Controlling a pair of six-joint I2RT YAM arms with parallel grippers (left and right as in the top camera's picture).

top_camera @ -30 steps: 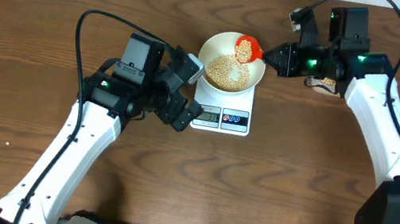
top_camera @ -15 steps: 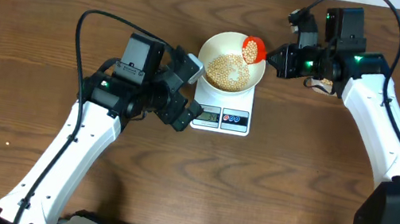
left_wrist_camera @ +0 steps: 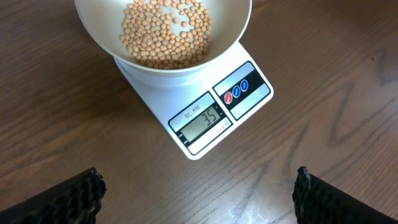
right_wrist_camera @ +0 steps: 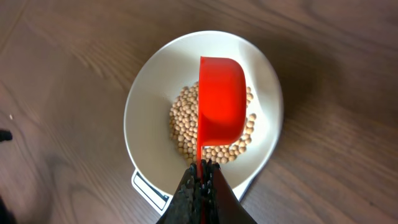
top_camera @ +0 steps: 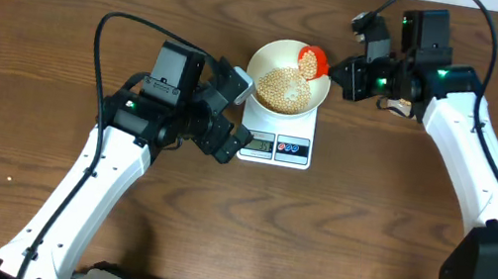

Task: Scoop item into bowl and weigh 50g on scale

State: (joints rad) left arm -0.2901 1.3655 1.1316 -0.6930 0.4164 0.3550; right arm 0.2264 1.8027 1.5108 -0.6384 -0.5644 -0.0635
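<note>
**Item 1.** Black two-finger left tool [left_wrist_camera: 199, 196]: released, ribbed fingertips [left_wrist_camera: 84, 193] wide apart at the lower corners of the left wrist view, grasping nothing. Hangs above bare dark brown wood-grain desk [left_wrist_camera: 323, 149], just left of the scale.

**Item 2.** Small white rectangular digital scale [left_wrist_camera: 258, 93] with grey display [left_wrist_camera: 203, 119] and three round buttons [left_wrist_camera: 236, 91], one red, two blue: stands mid-desk, reads 35.

**Item 3.** Round cream smooth bowl [left_wrist_camera: 239, 28]: sits on the scale platform, hiding most of it.

**Item 4.** Small round pale tan beans [left_wrist_camera: 165, 31]: loose shallow heap on the bowl floor. A further portion visible inside the scoop from overhead.

**Item 5.** Bright red plastic scoop [right_wrist_camera: 221, 99] with narrow handle: held over the bowl's right half, above the heap. From the right wrist, only its red outer shell visible.

**Item 6.** Black right tool [right_wrist_camera: 200, 186]: clenched on the scoop handle, jaws tight around it.

**Hazards, as judged**
- Reading short of 50, so more beans needed.
- Overshoot past 50 likely from tipping the whole remaining scoopful at once instead of trickling.
- Spill over the right rim onto the desk possible, given the scoop's place near that edge.
- False reading from scoop or handle pressing on the bowl.

**Changes against one second ago**
- Scoop slightly nearer the right rim.
- Right wrist turned a little.
- Left arm, bowl and scale unmoved.
- Earlier display figures not legible from overhead, so no comparison of weight.
</note>
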